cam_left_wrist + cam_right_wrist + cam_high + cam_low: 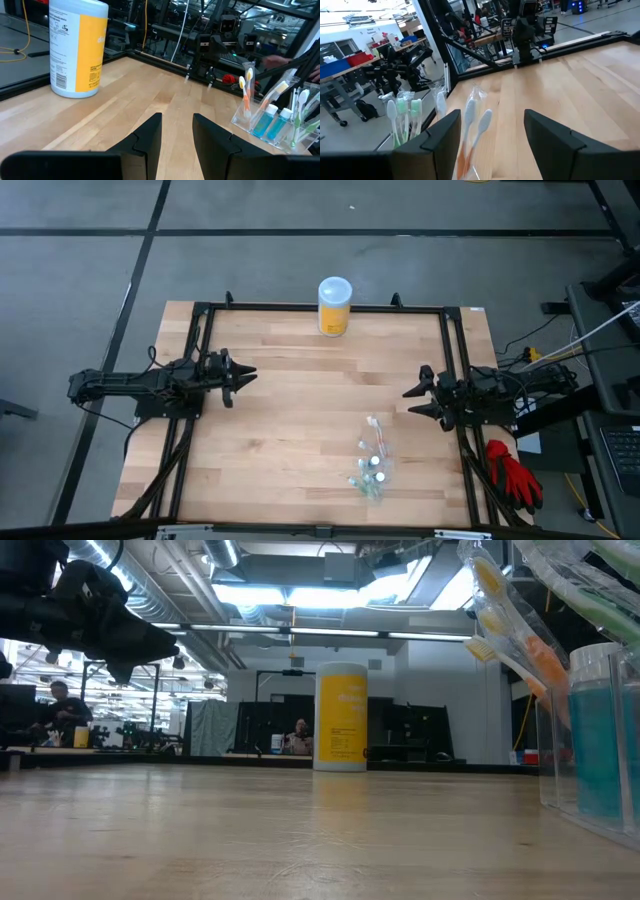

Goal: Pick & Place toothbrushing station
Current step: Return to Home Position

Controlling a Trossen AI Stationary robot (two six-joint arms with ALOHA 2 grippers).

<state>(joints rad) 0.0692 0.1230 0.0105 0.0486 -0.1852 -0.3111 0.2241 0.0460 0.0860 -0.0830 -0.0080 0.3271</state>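
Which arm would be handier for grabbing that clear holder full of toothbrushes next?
Probably the right. The right gripper sits close to the holder with its fingers open. The left gripper waits at the table's other side, clearly farther from it.

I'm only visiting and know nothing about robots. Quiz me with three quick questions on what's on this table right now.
1. True or false: the toothbrushes lie scattered flat on the table.
2. Where is the yellow jar? A) upright at the table's far edge; B) on its side at the near edge; C) clamped in one arm's jaws.
3. Fill in: the left arm and right arm, at the table's sides, have their jaws ___ and empty.
Key: 1 false, they stand in the clear organizer. 2 A. 3 open.
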